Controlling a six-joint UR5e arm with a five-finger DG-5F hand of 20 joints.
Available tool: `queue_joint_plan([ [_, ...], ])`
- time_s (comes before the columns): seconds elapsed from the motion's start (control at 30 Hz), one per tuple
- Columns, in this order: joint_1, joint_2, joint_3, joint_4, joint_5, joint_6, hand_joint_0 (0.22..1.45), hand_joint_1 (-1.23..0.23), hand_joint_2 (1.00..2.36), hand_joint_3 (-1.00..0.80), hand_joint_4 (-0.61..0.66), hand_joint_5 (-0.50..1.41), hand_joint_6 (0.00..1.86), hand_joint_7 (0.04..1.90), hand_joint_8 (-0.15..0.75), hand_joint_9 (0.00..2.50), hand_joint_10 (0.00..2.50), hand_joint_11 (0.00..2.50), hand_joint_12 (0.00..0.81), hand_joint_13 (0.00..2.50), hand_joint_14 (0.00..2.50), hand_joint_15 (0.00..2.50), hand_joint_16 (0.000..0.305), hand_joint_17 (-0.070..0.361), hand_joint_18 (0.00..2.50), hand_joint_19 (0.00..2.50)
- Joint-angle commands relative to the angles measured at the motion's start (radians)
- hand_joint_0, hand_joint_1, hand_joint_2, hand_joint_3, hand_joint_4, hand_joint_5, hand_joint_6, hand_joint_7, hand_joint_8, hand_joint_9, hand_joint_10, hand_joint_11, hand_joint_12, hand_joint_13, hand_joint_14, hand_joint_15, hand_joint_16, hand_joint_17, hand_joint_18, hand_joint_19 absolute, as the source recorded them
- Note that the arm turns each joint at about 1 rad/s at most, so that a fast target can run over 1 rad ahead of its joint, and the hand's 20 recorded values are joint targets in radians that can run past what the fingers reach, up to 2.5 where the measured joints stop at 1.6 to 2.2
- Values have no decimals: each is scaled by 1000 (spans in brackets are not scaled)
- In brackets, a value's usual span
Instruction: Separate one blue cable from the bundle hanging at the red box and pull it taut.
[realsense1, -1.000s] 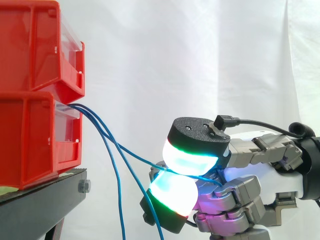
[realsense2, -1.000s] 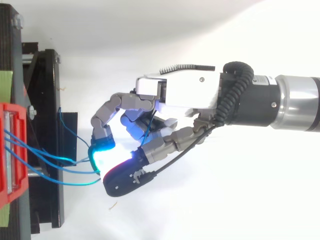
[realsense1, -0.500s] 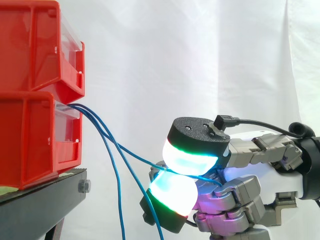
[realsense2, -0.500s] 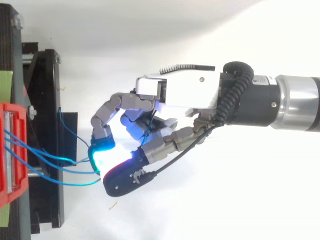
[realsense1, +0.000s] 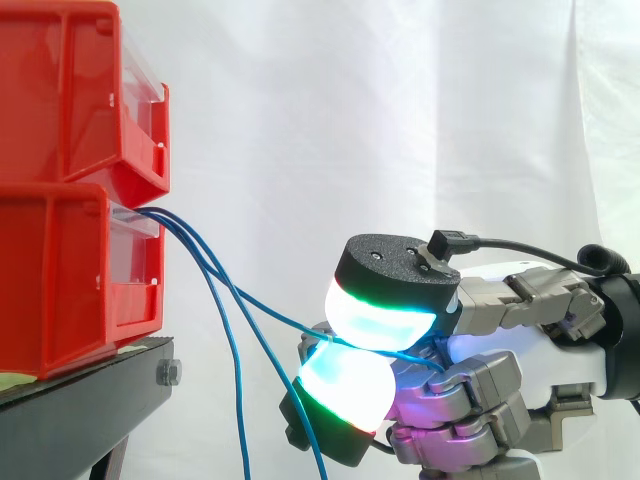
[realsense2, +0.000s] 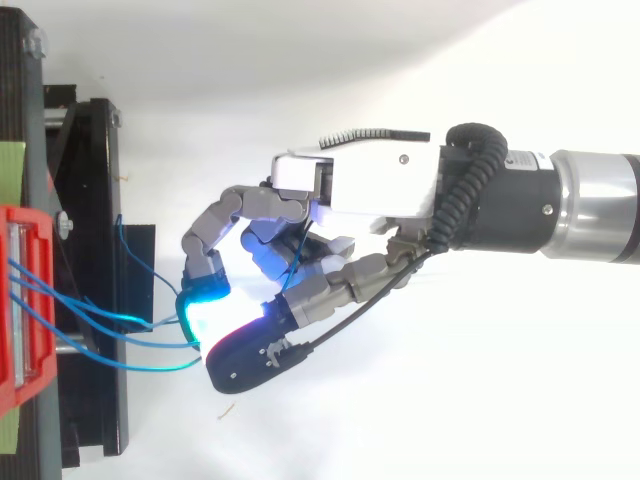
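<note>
Several thin blue cables (realsense1: 215, 275) come out of the lower red bin (realsense1: 70, 280) and hang down past the black stand (realsense1: 90, 400). One blue cable (realsense1: 275, 315) runs slanting right from the bin to my hand (realsense1: 520, 350), where two glowing fingertips (realsense1: 375, 315) pinch it. Seen from above, my hand (realsense2: 350, 190) reaches in from the right with fingers curled, and its cyan pad (realsense2: 200, 300) presses on the blue cable (realsense2: 120, 320) near the stand. The held cable sags a little between bin and hand.
A second red bin (realsense1: 80, 90) sits stacked above the lower one. The white curtain (realsense1: 400, 120) hangs behind. In the top view the black stand (realsense2: 90, 270) stands along the left edge, with white floor to its right.
</note>
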Motion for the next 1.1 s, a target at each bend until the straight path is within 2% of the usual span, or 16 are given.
queue_joint_plan([
  [0.0, 0, 0, -1, 0, 0, 0, 834, -780, 1009, 55, 26, -240, 994, 981, 273, 803, 1703, 1071, 291, 881, 2500, 1299, 25, 55, 1286, 1855],
  [1.07, 0, 0, -1, 0, 0, 0, 827, -781, 1009, 54, 29, -241, 994, 993, 265, 794, 1717, 1053, 294, 881, 2500, 1324, 24, 54, 1285, 1859],
])
